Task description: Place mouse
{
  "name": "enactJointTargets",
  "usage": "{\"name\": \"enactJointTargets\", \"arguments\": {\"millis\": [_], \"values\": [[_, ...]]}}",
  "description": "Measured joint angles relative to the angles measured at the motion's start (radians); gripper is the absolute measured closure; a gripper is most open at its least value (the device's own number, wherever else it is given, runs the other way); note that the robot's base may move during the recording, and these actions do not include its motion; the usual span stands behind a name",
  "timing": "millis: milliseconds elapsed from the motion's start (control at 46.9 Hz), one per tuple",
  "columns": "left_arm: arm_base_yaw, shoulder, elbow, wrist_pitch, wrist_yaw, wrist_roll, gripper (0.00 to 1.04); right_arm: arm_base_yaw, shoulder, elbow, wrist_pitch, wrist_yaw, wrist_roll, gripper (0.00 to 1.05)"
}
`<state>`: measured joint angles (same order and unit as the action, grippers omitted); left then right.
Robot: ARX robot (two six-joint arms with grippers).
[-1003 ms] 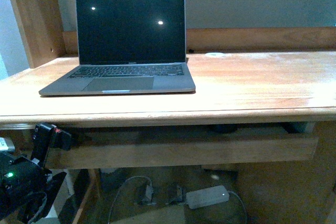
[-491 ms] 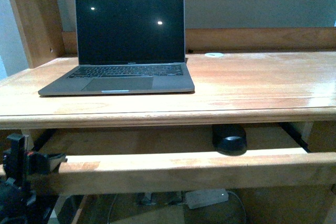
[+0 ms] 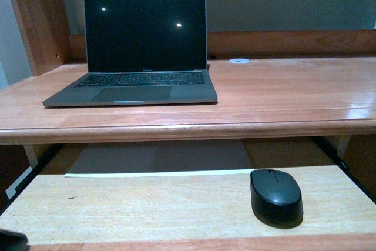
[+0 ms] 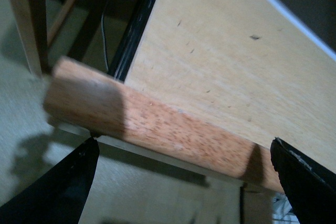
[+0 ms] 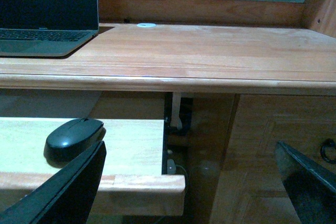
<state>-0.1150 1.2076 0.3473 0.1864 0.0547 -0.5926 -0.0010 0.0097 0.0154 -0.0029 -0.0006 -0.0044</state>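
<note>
The black oval mouse lies on the pulled-out pale wooden tray under the desk, toward its right side; it also shows in the right wrist view. My left gripper is open, its jaws standing either side of the tray's front rail near the tray's left corner, holding nothing. My right gripper is open and empty, low by the tray's right front corner, with the mouse just beyond one finger. Neither gripper shows clearly in the front view.
A grey open laptop with a dark screen stands on the desk top at the left. A small white disc lies at the back. The desk's edge overhangs the tray. A wooden cabinet side stands right of the tray.
The tray has slid out toward me from under the desk, bringing the mouse into full view. My left gripper has dropped almost out of the front view.
</note>
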Motion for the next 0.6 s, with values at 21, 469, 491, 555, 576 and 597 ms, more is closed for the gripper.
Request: {"name": "enactJointTargets", "arguments": {"millis": [21,469,491,555,576,597], "values": [[0.018,-0.056,0.025,-0.054,0.017,0.080,0.07,0.000,0.000,0.000,0.000,-0.001,0.000,0.07],[0.115,-0.621,-0.185,0.249,-0.054,0.575,1.01,0.000,0.000,0.000,0.000,0.000,0.000,0.07],[0.115,-0.632,-0.200,0.240,-0.054,0.576,1.03,0.000,0.000,0.000,0.000,0.000,0.000,0.07],[0.115,-0.661,-0.234,0.221,-0.054,0.578,1.03,0.000,0.000,0.000,0.000,0.000,0.000,0.07],[0.115,-0.679,-0.242,0.217,-0.055,0.578,1.03,0.000,0.000,0.000,0.000,0.000,0.000,0.07],[0.115,-0.695,-0.246,0.215,-0.055,0.578,1.03,0.000,0.000,0.000,0.000,0.000,0.000,0.07]]}}
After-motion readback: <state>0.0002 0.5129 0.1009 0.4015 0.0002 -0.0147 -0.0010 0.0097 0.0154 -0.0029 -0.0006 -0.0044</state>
